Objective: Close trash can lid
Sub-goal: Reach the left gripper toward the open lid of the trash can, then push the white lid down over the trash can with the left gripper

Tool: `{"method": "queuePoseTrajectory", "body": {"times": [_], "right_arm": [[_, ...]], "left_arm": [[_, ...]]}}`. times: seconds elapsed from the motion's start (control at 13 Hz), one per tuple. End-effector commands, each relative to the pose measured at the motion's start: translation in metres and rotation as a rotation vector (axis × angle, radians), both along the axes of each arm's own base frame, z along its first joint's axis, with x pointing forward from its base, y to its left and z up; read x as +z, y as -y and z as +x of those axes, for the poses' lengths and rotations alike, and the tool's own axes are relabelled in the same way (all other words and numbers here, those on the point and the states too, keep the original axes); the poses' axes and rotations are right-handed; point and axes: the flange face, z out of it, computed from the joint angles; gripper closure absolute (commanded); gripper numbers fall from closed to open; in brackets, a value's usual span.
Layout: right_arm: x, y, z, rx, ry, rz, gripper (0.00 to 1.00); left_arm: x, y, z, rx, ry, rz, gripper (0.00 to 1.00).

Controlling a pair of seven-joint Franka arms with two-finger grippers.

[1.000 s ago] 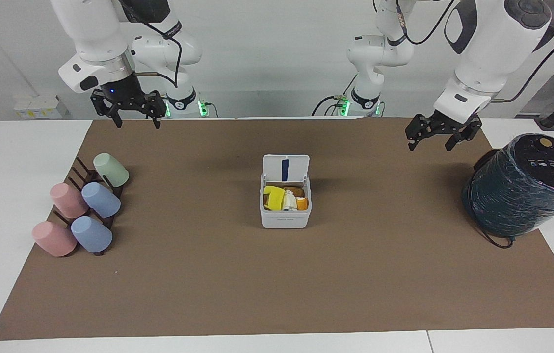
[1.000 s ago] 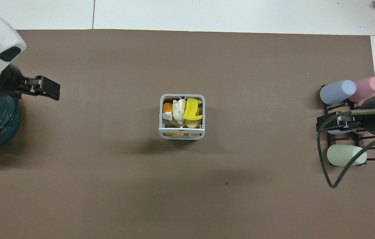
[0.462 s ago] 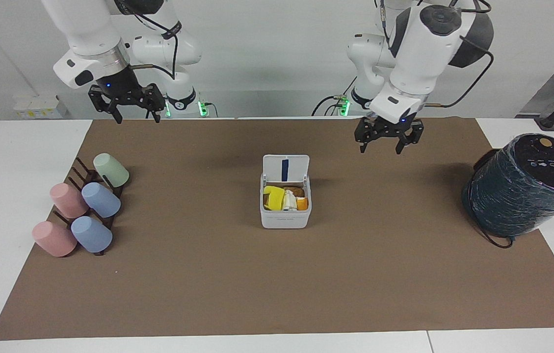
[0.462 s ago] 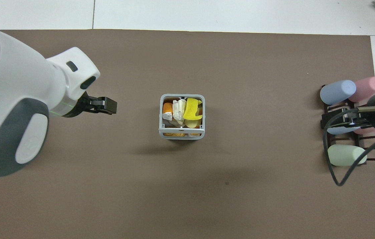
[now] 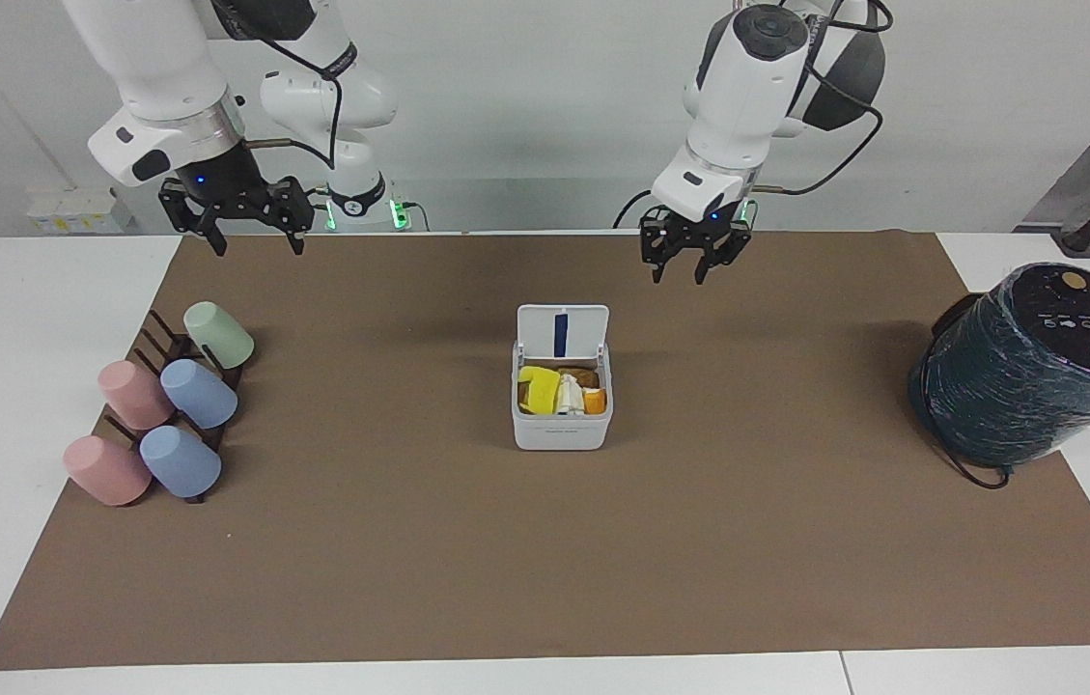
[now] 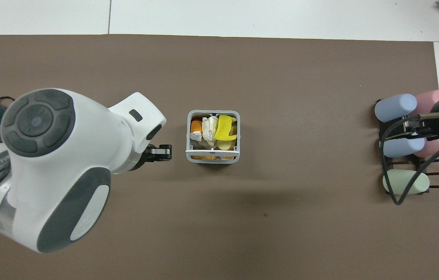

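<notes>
on brown mat [image 5: 409, 541] (white wall above), trash can [image 5: 561, 425] open.

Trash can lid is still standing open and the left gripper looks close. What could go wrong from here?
1. The trash can is small and sits loose on the brown mat; a sideways push on the upright lid may slide or tip it.
2. Yellow and white rubbish fills it to the rim, so the lid might not shut flat.
3. The left gripper is up over the mat beside the lid, open; its fingers could snag the lid's edge.
</notes>
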Motion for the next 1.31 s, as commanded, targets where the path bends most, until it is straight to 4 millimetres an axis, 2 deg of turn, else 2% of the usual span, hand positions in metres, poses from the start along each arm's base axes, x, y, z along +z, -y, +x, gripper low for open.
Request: {"method": "queuePoseTrajectory", "body": {"times": [0.0, 0.08, 0.31, 0.54, 0.92, 1.23], "right_arm": [[-0.004, 0.002, -0.004, 0.024, -0.021, -0.011, 0.0], [-0.005, 0.0, -0.004, 0.022, -0.021, 0.002, 0.0], [-0.006, -0.001, -0.004, 0.022, -0.022, 0.004, 0.0], [-0.006, 0.0, -0.004, 0.023, -0.021, 0.005, 0.0], [-0.006, 0.0, -0.004, 0.023, -0.021, 0.005, 0.0], [-0.006, 0.0, -0.004, 0.023, -0.021, 0.005, 0.0]], "left_arm": [[-0.007, 0.014, -0.021, 0.04, 0.031, -0.065, 0.87], [-0.014, 0.025, -0.026, 0.057, 0.054, -0.084, 0.91], [-0.029, 0.051, -0.031, 0.11, 0.116, -0.146, 0.93], [-0.059, 0.063, -0.013, 0.124, 0.151, -0.168, 0.93], [-0.085, 0.067, 0.016, 0.187, 0.203, -0.251, 0.93], [-0.099, 0.073, 0.037, 0.258, 0.26, -0.352, 0.93]]}}
